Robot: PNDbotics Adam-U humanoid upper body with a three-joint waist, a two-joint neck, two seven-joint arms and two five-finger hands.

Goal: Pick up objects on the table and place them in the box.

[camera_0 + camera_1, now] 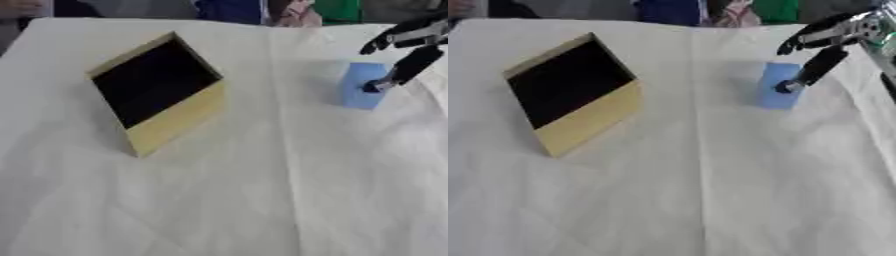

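Now my right hand (411, 37) reaches the blue block (360, 85), fingers (404, 67) spread, not gripping. Next I'd close around it, then carry it to the box (157, 92).

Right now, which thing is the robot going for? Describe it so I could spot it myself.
Start at the white-covered table and find the open yellow box on its left half. Look right: the blue block sits under the robot's right hand. It is the only blue, loose item there.
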